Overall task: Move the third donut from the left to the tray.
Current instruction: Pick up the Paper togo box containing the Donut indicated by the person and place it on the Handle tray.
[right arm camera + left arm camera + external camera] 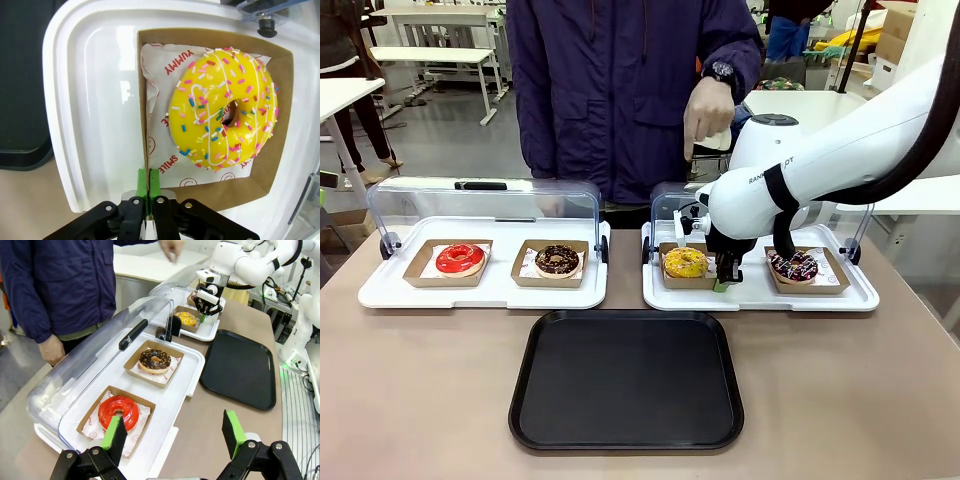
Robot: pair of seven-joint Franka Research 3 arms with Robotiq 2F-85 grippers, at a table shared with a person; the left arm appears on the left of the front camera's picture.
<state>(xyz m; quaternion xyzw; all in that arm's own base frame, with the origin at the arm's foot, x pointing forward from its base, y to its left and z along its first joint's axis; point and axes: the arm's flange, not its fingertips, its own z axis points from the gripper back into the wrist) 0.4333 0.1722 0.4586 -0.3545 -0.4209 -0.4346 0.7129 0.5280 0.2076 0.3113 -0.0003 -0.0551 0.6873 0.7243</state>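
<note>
At the right-hand white tray (760,296), the robot's right gripper (725,283) has its green pads pinched almost flat on a corner of the cardboard holder (265,175) carrying the yellow donut (685,262). The black tray (625,385) lies bare just in front. A clean move probably means lifting the holder level and clearing the white rim before drawing back, lest the thin card bend and the donut slide. The left gripper (173,432) hangs wide open, holding nothing, off to the left of the other white tray (187,370).

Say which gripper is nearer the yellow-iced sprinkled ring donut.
Right. The right gripper is shut on the brown cardboard holder of the yellow donut; the left gripper hangs open near the red-iced donut.
</note>
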